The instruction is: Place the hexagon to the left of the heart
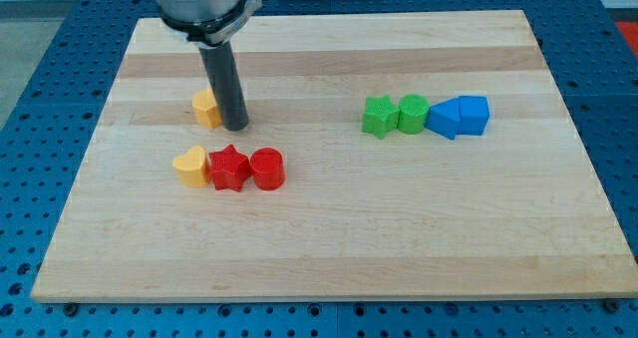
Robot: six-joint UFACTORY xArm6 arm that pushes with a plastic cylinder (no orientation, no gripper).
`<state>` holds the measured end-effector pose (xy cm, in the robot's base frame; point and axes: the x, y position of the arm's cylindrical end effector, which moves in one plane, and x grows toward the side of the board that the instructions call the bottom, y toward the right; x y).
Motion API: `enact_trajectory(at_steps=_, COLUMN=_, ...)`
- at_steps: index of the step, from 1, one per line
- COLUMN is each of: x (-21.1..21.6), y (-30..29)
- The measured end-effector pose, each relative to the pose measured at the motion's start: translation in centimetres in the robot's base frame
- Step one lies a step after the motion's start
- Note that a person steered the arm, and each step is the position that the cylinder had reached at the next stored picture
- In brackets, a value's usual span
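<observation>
My tip (234,127) sits on the board toward its top-left corner, with the dark rod standing straight up.

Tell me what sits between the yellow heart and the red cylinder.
In the camera view, the red star sits between the yellow heart and the red cylinder, touching both.

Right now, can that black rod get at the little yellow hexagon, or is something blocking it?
Probably yes. My tip already stands right beside the yellow hexagon, on its right, with nothing between them. The yellow heart sits lower, clear of the way.
</observation>
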<state>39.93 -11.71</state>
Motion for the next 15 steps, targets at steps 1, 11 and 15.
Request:
enact_trajectory(at_steps=1, x=-2.7, y=0.6)
enact_trajectory(at_steps=11, x=-2.6, y=-1.2)
enact_trajectory(at_steps=15, x=0.4, y=-6.6)
